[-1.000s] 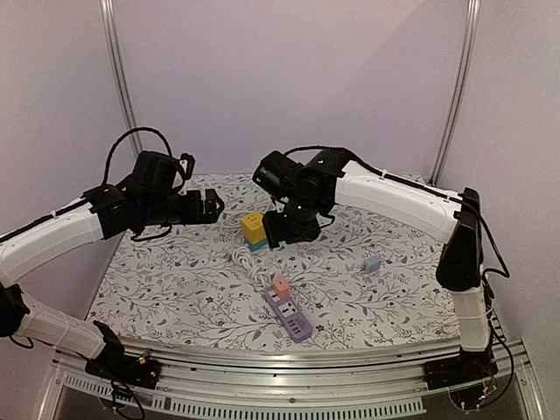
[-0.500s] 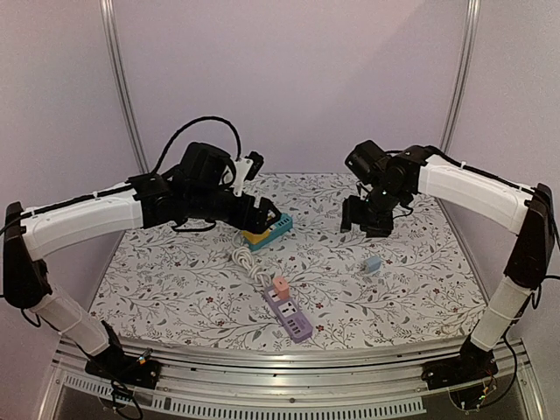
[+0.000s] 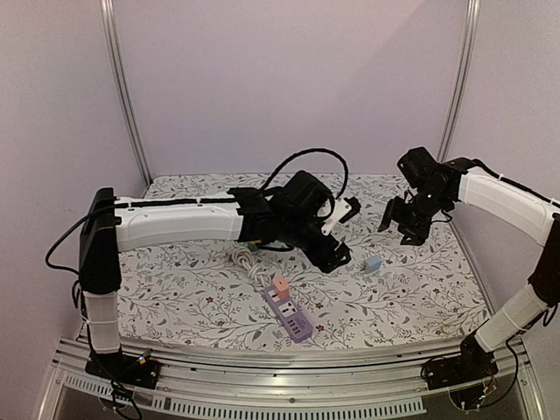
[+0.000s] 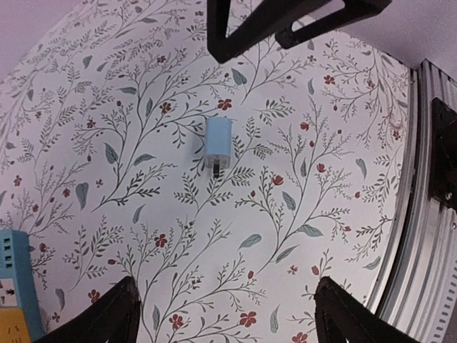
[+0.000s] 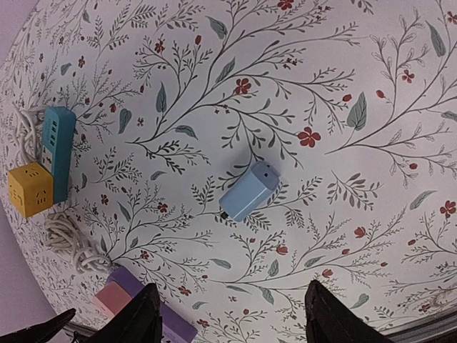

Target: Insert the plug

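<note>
Step in hand: approach to the plug, before any grasp.

1. Left hand (image 4: pixel 225 286): the fingers (image 4: pixel 107 318) are spread wide with nothing between them. The hand hovers above the surface (image 4: pixel 128 107).
2. The plug (image 4: pixel 218 141), a small light-blue block, lies flat on the surface ahead of the left hand, roughly centred on the gap between its fingers and touching neither.
3. Right hand (image 5: pixel 232 289): also wide open and empty. It is raised, with the plug ahead of it and apart from it.
4. The purple power strip (image 3: pixel 289 313), with a pink plug (image 3: pixel 281 285) already seated at one end, lies behind the left hand, well apart from the light-blue plug.

Next move, as judged: lower the left hand until the fingers straddle the plug's long sides, close, lift, then turn the pins toward a free socket on the power strip. Pin direction is not clearly visible, so confirm it before closing
</note>
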`<state>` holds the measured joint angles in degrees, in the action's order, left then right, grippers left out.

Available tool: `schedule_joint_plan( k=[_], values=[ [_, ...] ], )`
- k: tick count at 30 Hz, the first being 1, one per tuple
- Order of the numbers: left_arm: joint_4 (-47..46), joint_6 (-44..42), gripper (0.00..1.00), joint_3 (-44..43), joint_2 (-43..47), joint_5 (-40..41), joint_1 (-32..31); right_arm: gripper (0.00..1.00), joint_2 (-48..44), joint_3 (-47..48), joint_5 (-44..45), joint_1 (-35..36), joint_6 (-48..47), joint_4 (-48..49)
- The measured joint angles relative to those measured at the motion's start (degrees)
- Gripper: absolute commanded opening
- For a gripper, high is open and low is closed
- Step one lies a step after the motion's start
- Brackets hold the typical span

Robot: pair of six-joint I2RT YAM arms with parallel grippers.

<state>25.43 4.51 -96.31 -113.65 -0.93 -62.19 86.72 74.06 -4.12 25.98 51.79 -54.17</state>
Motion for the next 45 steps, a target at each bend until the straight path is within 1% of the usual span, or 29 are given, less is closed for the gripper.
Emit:
schedule_joint_plan(
  k=[4,7,16,20,26,32,38,43,45],
  values=[
    [1.7,-2.7,0.80,-5.9,-8.1,0.1,-2.0,0.68,-2.2,-2.4,-0.9,-2.6,0.9,-1.2],
    [2.3,-4.6,0.79,-9.9,-13.3,0.2,-3.3,0.68,-3.9,-3.1,-1.2,-3.7,1.0,-2.3],
    [1.3,-6.7,0.80,-18.8,-22.9,0.3,-4.1,0.68,-7.8,-4.1,-2.6,-3.9,0.6,-3.7],
    [-0.4,-7.0,0.77,-22.8,-27.1,1.9,-4.0,0.68,-8.5,-4.3,-2.7,-3.9,0.4,-4.3],
    [-4.2,-7.1,0.77,-23.4,-29.9,4.7,-3.6,0.68,-9.1,-4.3,-2.8,-3.9,-0.6,-4.6],
    [-8.3,-6.5,0.76,-23.6,-31.7,5.2,-3.0,0.68,-9.8,-4.3,-3.7,-3.9,-2.3,-4.7],
    [-10.3,-5.7,0.74,-23.9,-32.7,5.1,-1.8,0.67,-9.7,-4.3,-4.0,-3.9,-4.5,-4.8],
    [-11.5,-5.2,0.67,-24.8,-34.2,3.9,-0.5,0.67,-9.4,-3.6,-4.0,-3.9,-6.5,-5.0],
    [-11.5,-5.1,0.63,-25.2,-34.9,3.2,-0.2,0.67,-9.1,-3.1,-4.0,-3.9,-7.2,-4.9]
  ],
)
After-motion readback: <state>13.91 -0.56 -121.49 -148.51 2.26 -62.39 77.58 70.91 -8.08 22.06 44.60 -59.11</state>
